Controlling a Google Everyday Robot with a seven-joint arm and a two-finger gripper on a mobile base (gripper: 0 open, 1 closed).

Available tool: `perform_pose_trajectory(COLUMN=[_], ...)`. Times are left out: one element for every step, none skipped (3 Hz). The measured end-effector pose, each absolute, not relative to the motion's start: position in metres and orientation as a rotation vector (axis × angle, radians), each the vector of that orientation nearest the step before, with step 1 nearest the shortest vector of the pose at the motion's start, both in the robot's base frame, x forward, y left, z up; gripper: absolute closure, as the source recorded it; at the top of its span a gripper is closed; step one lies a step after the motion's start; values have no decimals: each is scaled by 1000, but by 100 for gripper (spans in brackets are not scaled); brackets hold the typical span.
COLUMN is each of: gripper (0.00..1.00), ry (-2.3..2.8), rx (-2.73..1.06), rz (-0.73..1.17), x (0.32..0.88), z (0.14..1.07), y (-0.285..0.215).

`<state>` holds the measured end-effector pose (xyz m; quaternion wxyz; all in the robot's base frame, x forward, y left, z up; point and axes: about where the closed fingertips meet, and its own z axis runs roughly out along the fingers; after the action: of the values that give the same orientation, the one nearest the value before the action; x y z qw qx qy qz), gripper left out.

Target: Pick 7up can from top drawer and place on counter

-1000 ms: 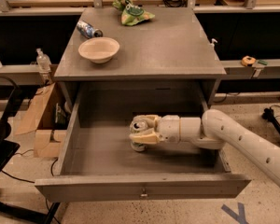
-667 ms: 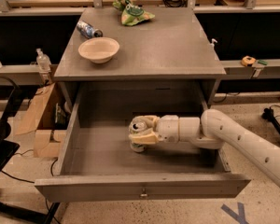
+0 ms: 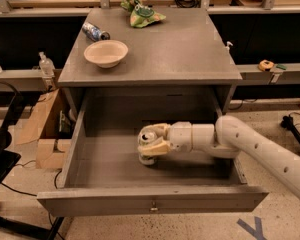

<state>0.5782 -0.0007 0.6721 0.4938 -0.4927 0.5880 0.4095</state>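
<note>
1. 7up can (image 3: 148, 136): silver-white, upright, inside the top drawer (image 3: 75, 149), left of centre on the drawer floor. Its shiny top faces up and its base appears to rest on the floor.
2. Gripper (image 3: 151, 140): cream fingers (image 3: 159, 147) closed around the can, one behind it and one in front, both touching its sides. It is open only to the can's width and holds nothing else.
3. Arm (image 3: 260, 149): white, jointed, reaching in from the right over the drawer's right wall, with the wrist roughly level above the floor.
4. Top drawer: pulled fully out. The grey front panel is nearest the camera, with a small metal knob (image 3: 153, 205) at its centre.
5. Bench (image 3: 180, 49): the flat grey counter on top of the cabinet, directly above the drawer opening.
6. Bowl (image 3: 106, 52): cream, on the bench's left side, near the front.
7. Can (image 3: 95, 32): blue and silver metal, lying on its side just behind the bowl.
8. Green chip bag (image 3: 141, 12): at the bench's rear edge, near the middle.
9. Change against the earlier frames: the gripper has closed on the can. Can, gripper and arm sit in the same places as a second ago.
</note>
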Motion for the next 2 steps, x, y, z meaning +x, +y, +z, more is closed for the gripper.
perform_pose_trajectory(gripper=[100, 100], ry=[1415, 1449], rx=[-1171, -1111], rz=[1036, 1020], x=[587, 608], z=[703, 777], y=[-4, -20])
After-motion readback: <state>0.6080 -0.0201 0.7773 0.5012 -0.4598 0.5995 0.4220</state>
